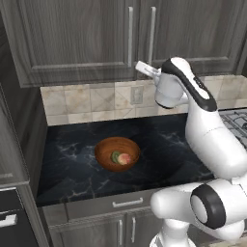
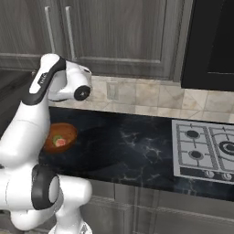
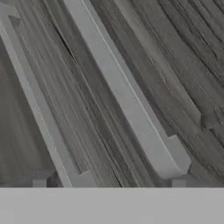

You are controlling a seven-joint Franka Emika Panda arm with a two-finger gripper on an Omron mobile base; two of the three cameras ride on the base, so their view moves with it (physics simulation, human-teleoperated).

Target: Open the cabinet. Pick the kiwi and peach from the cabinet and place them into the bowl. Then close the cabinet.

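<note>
Both cabinet (image 1: 87, 38) doors meet flush; bowl (image 1: 117, 153) sits mid-counter (image 1: 164, 144).

a black marble-veined surface (image 1: 159, 140) runs along the wall, backed by a band of beige and tan stone tiles (image 1: 87, 101). a pale outlet plate (image 1: 137, 94) is set into the tiles. to the right a silver gas hob (image 2: 205, 151) with dark burners and round knobs is let into the surface. above the hob hangs a flat black panel (image 2: 212, 41). below the front edge sit small grey drawer fronts and doors with short silver handles (image 1: 128, 202). at the far left stands a tall dark grey side panel (image 1: 21, 135). light is even and soft.
</note>
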